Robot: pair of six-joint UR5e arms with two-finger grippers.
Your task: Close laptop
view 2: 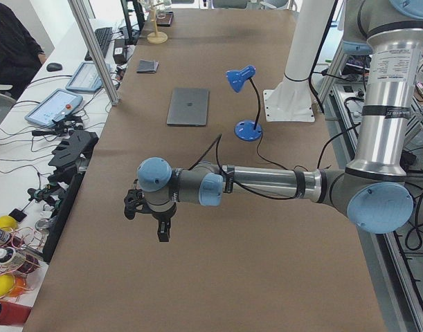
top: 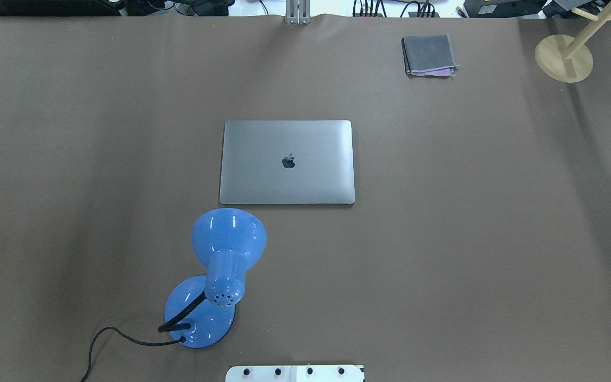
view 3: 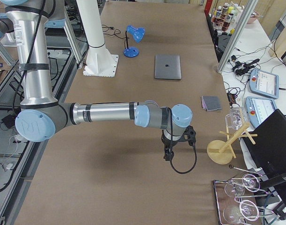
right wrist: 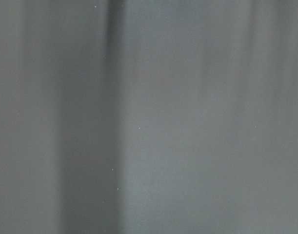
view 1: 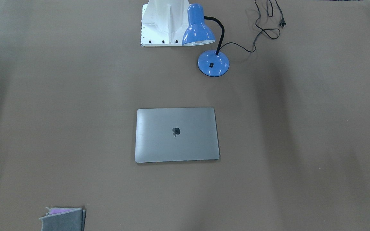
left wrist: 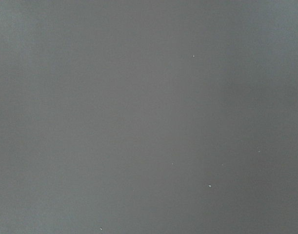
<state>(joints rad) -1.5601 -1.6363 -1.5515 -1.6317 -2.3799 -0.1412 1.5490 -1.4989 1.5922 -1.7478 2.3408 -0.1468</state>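
The laptop (top: pixel 287 162) lies flat in the middle of the brown table with its lid down and the dark apple logo facing up; it also shows in the front view (view 1: pixel 177 134) and both side views (view 2: pixel 188 106) (view 3: pixel 167 67). My left gripper (view 2: pixel 162 232) shows only in the exterior left view, pointing down over the table far from the laptop. My right gripper (view 3: pixel 167 154) shows only in the exterior right view, also pointing down and far from the laptop. I cannot tell whether either is open or shut. Both wrist views show only bare table surface.
A blue desk lamp (top: pixel 228 241) with a black cord stands between the laptop and the white robot base (top: pixel 295 373). A folded grey cloth (top: pixel 428 54) lies at the far right. A wooden stand (top: pixel 564 58) is at the far right corner.
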